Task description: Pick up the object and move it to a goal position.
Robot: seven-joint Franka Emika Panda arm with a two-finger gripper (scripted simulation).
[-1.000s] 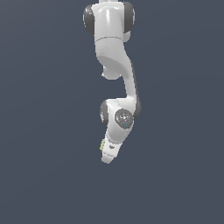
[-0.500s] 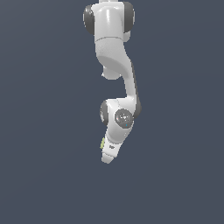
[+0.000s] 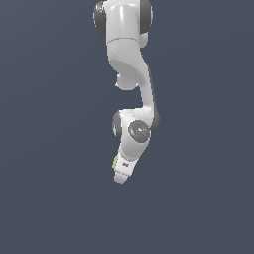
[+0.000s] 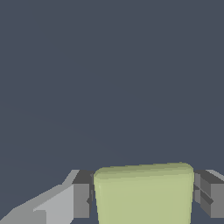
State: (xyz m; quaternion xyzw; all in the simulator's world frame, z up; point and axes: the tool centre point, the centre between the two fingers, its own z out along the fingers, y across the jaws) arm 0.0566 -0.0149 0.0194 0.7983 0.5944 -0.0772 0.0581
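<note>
The pale yellow-green cube (image 4: 143, 194) sits between my gripper's two grey fingers (image 4: 81, 199), which press on its two sides in the wrist view. In the exterior view the white arm hangs down from the top, and the gripper (image 3: 120, 177) points down and toward the exterior view's left. Only a thin sliver of the cube (image 3: 115, 162) shows there, at the edge of the white hand. The rest of the cube is hidden behind the hand.
A plain dark blue-grey surface (image 3: 198, 198) fills the background in both views. No other object shows.
</note>
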